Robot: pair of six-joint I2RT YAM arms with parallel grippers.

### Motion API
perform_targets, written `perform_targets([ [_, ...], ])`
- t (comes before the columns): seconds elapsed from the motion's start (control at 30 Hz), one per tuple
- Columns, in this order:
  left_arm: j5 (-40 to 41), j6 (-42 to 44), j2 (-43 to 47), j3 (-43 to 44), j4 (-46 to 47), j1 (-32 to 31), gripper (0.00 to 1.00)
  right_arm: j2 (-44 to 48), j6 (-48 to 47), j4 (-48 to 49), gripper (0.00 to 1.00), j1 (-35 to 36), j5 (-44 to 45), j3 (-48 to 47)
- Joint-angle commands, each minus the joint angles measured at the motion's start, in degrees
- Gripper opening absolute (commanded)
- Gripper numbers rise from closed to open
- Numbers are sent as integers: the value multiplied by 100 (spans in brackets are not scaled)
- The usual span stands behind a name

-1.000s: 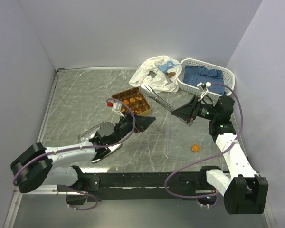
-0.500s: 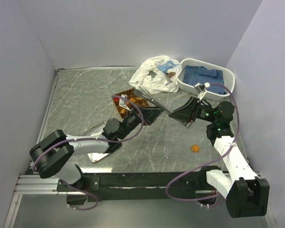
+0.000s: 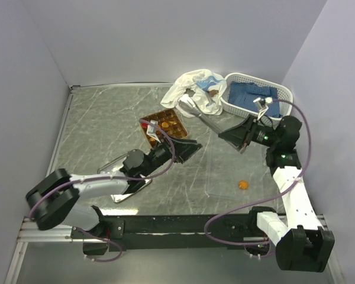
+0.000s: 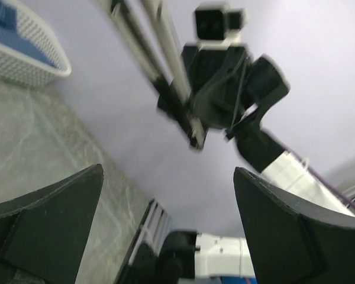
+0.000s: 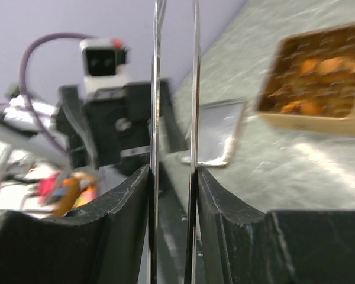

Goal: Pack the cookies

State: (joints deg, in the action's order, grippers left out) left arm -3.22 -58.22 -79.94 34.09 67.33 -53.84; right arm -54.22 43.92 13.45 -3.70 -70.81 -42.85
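One cookie [image 3: 242, 184] on crinkled silvery table [image 3: 106, 118], lilac walls [image 3: 165, 35]; left gripper [image 3: 187, 149] jaws apart, right gripper [image 3: 225, 135] clamped on tongs [image 3: 196, 117].

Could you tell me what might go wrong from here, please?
The open left gripper is high above the table and might shove the tin if lowered, spilling the cookies inside. The tongs in the right gripper are well above the white bag and could snag it if lowered. The loose cookie lies far from the tin, so it may drop in transit.
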Motion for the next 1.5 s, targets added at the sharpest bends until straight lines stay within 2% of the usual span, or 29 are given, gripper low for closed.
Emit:
perform_targets([
  [0.0,-372,248,918,-332,-1966,-38,99,131,-2052,-2169,42,-367,303,-873],
  [0.13,-56,574,1376,-333,-3670,-82,95,-9,-3413,-3653,42,-543,777,-1383],
  [0.17,66,627,1324,-89,-4344,-82,94,-36,-4087,-4353,42,-570,1083,-1645],
  [0.2,94,749,1071,79,-4682,-82,93,-62,-4337,-4621,42,-587,1243,-1761],
  [0.23,85,829,886,272,-4946,-91,85,-98,-4661,-4885,42,-614,1401,-1858],
  [0.3,-29,1039,438,931,-5612,-117,77,-115,-5208,-5448,42,-728,1813,-2069],
  [0.33,-38,1127,-60,1168,-5817,-196,72,-89,-5331,-5598,42,-798,1912,-2122],
  [0.43,304,1453,-1082,2240,-6877,-441,67,-28,-5587,-5897,42,-1140,2105,-2245],
  [0.53,585,1568,-1892,3276,-7434,-644,66,-19,-5772,-6108,42,-1536,2211,-2377],
  [0.7,1077,1603,-2876,4210,-8129,-785,57,-10,-6070,-6311,42,-2011,2133,-2474],
  [0.93,1483,1752,-3580,5177,-8772,-794,49,-63,-6527,-6715,42,-2529,1895,-2518],
  [1.07,1509,1796,-3984,5459,-8982,-794,45,-133,-6765,-6926,42,-2793,1702,-2588],
  [1.3,1597,1805,-4310,5846,-9053,-794,25,-265,-7187,-7278,42,-3153,1517,-2684],
  [1.47,1737,1840,-4547,6092,-9203,-707,17,-353,-7494,-7541,42,-3356,1412,-2755],
])
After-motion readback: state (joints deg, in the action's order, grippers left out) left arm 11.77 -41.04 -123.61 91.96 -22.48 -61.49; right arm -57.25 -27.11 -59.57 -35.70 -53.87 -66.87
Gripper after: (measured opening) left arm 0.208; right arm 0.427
